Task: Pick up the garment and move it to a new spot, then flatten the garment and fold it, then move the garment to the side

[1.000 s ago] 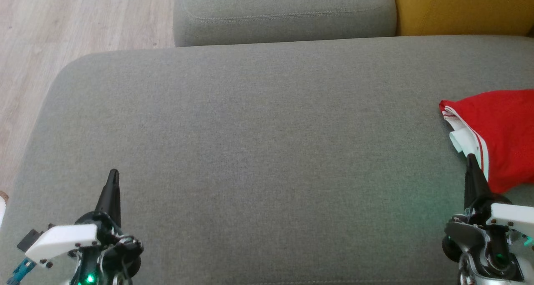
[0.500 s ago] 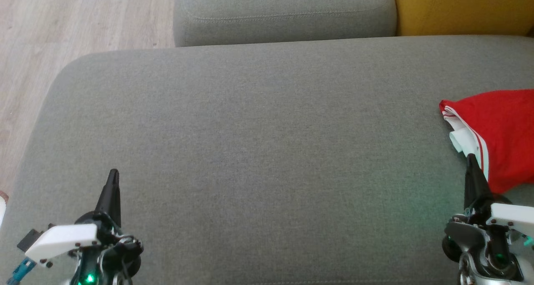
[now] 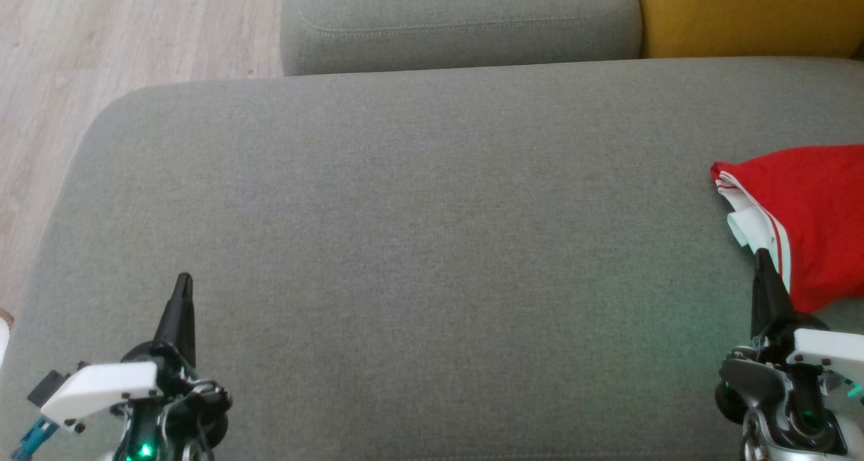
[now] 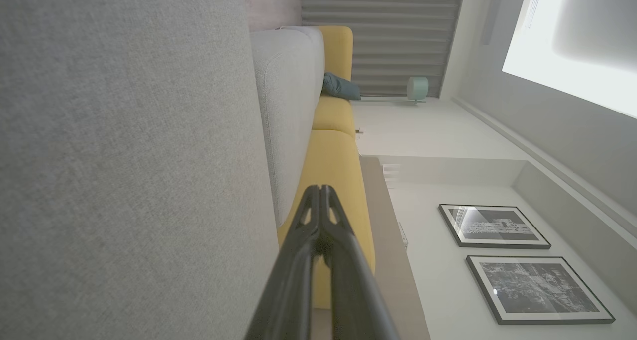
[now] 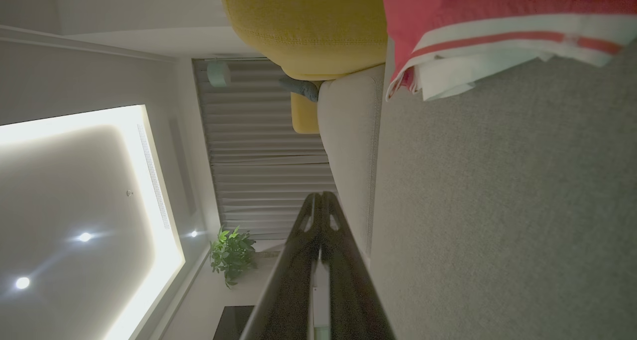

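Observation:
The garment (image 3: 813, 211), a red jersey with white striped trim, lies bunched at the right edge of the grey sofa seat (image 3: 418, 231); part of it runs out of the head view. In the right wrist view the garment (image 5: 497, 16) shows at the top with its white trim. My right gripper (image 3: 761, 253) is shut and empty, its tip just in front of the garment's near white edge. Over the seat's near left part, my left gripper (image 3: 183, 279) is shut and empty, far from the garment. The wrist views show the closed left gripper (image 4: 321, 188) and right gripper (image 5: 320, 194).
A grey backrest cushion (image 3: 459, 22) stands behind the seat, with a yellow cushion (image 3: 749, 12) to its right. Wooden floor (image 3: 101, 42) lies past the seat's left edge. The wide middle of the seat is bare fabric.

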{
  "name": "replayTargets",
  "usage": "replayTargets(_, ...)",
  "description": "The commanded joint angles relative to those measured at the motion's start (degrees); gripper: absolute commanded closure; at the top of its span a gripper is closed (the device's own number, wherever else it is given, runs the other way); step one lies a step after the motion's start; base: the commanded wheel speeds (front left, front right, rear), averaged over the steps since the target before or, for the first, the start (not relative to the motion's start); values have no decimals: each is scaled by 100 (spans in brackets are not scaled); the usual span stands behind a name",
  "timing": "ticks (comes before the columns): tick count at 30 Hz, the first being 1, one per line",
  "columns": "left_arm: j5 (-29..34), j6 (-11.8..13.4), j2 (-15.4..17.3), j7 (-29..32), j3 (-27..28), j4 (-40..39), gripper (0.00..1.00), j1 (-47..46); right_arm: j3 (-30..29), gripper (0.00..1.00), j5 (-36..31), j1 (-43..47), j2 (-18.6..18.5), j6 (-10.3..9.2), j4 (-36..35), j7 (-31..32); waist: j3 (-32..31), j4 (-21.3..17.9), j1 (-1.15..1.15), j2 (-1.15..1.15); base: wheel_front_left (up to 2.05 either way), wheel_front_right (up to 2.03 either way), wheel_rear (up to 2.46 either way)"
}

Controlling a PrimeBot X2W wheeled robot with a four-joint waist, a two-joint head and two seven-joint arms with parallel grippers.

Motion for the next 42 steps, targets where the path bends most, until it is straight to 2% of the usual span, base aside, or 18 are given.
replayTargets(1, -24, -42, 114, 43, 203, -222, 100, -335, 118, 100, 41, -144, -26, 39, -228, 34, 0, 0, 0, 0, 0, 0, 0)
replayTargets(42, -24, -42, 114, 43, 203, -223, 100, -335, 118, 100, 41, -144, -26, 39, -229, 33, 0, 0, 0, 0, 0, 0, 0)
